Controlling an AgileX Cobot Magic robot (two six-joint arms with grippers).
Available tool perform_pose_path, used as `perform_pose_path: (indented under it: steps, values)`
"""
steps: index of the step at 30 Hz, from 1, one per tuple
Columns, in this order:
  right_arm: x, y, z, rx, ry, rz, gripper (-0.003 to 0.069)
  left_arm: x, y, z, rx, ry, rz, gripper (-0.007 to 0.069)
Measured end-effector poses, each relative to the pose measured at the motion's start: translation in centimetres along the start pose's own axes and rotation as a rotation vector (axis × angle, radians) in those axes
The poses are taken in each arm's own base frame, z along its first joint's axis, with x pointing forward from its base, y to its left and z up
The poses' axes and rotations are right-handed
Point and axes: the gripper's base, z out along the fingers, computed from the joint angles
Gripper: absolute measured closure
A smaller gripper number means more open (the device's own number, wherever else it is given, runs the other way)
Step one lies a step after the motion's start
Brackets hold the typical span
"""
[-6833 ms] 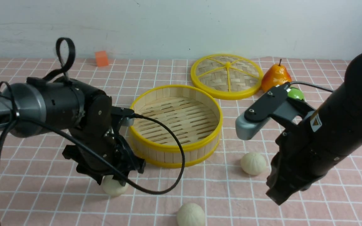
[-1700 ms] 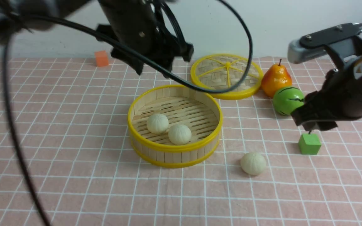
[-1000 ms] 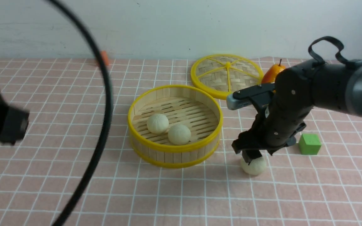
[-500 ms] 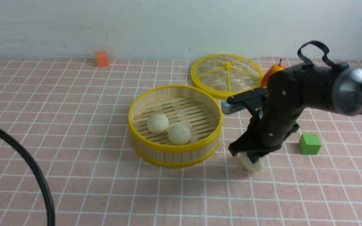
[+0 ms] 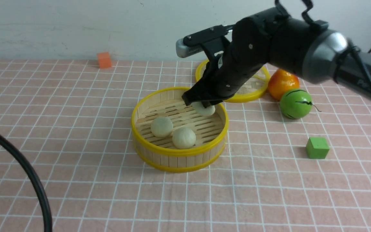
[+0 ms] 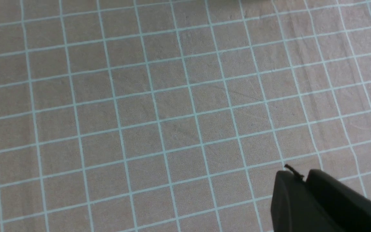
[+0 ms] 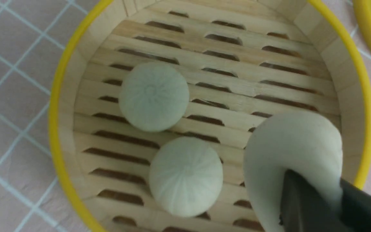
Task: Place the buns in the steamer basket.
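Buns (image 5: 161, 126) sit paired inside the steamer basket (image 5: 179, 151); my right pincer (image 5: 201, 103) clasps the third bun (image 5: 204, 109) above its far side. My left pincer (image 6: 304, 182), clenched empty, hangs over the pink gridded surface (image 5: 76, 129); a white wall (image 5: 76, 25) stands behind.

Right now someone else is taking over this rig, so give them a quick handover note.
Left gripper: shut, empty, over bare cloth.
Right gripper: shut on the third bun, held over the far side of the steamer basket.
Done: two buns lie side by side on the basket floor.
Left: release the third bun inside and pull the arm clear.
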Motion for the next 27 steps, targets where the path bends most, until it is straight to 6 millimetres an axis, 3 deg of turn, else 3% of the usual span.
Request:
perform_pose_path:
  steps: [1,2,6,9,10,11,13,15,18,19,23,24,25,27]
  values:
    - [0.1,0.0,0.2,0.002,0.003,-0.002,0.0627,0.0,0.0,0.0,0.000,0.000,0.001,0.0570]
    - [0.6,-0.1,2.1,0.016,0.026,-0.015,0.0615,0.0,0.1,0.0,-0.008,-0.002,0.005,0.0568]
    - [2.1,-0.4,6.1,0.040,0.074,-0.046,0.0526,0.0,0.2,0.0,-0.025,-0.004,0.011,0.0568]
    - [2.3,-0.4,7.0,0.044,0.064,-0.050,0.0372,-0.1,0.2,0.0,-0.025,-0.006,0.012,0.0568]
    - [2.2,-0.4,7.0,0.044,0.060,-0.048,0.0361,-0.1,0.2,0.0,-0.025,-0.006,0.012,0.0568]
    - [2.1,-0.4,6.9,0.044,0.051,-0.037,0.0256,-0.1,0.2,0.0,-0.024,-0.008,0.012,0.0568]
    - [1.9,-0.4,6.7,0.045,0.051,-0.028,0.0169,-0.1,0.2,0.0,-0.024,-0.012,0.012,0.0568]
    - [1.4,-0.4,5.8,0.048,0.054,-0.025,0.0075,-0.2,0.2,0.0,-0.020,-0.021,0.012,0.0568]
    - [0.4,-0.4,4.1,0.051,0.044,-0.022,0.0027,-0.3,0.2,-0.1,-0.015,-0.035,0.012,0.0566]
    - [-0.7,-0.4,1.7,0.054,0.024,-0.019,0.0015,-0.2,0.2,-0.3,-0.007,-0.054,0.011,0.0564]
    - [-3.0,-0.5,-5.3,0.058,-0.052,-0.017,0.0073,1.1,0.6,-1.0,0.035,-0.150,0.004,0.0560]
    - [-3.1,-0.5,-5.8,0.058,-0.058,-0.019,0.0078,1.3,0.7,-1.0,0.036,-0.152,0.004,0.0560]
    - [-3.6,-0.5,-8.4,0.059,-0.085,-0.029,0.0124,2.3,1.0,-1.4,0.056,-0.207,0.001,0.0559]
    - [-3.8,-0.6,-11.4,0.058,-0.112,-0.046,0.0186,3.7,1.5,-1.6,0.076,-0.276,0.001,0.0557]
